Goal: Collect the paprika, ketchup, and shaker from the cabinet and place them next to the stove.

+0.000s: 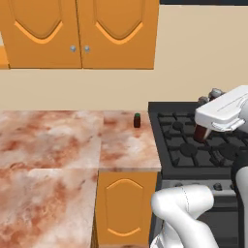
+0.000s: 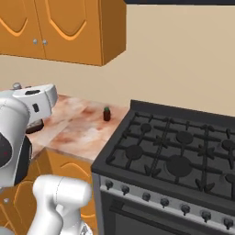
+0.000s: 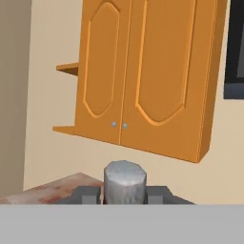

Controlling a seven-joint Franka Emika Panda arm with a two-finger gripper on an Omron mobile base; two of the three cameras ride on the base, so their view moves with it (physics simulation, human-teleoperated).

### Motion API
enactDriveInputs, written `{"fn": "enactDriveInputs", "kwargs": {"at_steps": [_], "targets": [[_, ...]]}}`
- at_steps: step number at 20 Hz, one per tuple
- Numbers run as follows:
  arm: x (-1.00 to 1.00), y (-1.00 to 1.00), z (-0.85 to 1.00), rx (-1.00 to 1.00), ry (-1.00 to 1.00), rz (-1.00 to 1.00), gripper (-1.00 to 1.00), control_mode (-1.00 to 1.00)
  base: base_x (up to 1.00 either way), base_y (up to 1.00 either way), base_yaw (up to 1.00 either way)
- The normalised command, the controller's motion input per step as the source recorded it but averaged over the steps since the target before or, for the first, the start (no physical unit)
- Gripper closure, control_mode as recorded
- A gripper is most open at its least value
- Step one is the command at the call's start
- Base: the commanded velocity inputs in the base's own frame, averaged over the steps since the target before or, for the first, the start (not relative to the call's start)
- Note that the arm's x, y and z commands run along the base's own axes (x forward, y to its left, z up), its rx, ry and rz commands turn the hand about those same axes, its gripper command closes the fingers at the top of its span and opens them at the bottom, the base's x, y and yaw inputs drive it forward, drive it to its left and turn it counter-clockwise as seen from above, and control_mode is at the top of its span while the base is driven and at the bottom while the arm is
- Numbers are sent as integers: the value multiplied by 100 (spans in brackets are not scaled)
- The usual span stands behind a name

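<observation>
You have the paprika point(image 1: 137, 120) on the counter point(image 1: 72, 140) beside the stove point(image 1: 193, 145); the jaws grip the ketchup point(image 1: 200, 132), grey cap between them; shaker still to fetch.

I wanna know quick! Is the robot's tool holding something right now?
Tool: closed on the ketchup; the bottle's grey cap sits between the fingers.

A plain cream wall point(image 1: 193, 53) rises behind a reddish marble counter point(image 1: 48, 145) with orange base cupboards point(image 1: 126, 208).
</observation>
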Motion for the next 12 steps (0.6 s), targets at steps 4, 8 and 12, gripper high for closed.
{"fn": "enactDriveInputs", "kwargs": {"at_steps": [4, 8, 12], "targets": [[0, 0, 0, 0, 0, 0, 100, 100, 58, 3, 0], [0, 0, 0, 0, 0, 0, 100, 100, 48, 9, 0], [0, 0, 0, 0, 0, 0, 100, 100, 37, 7, 0]]}}
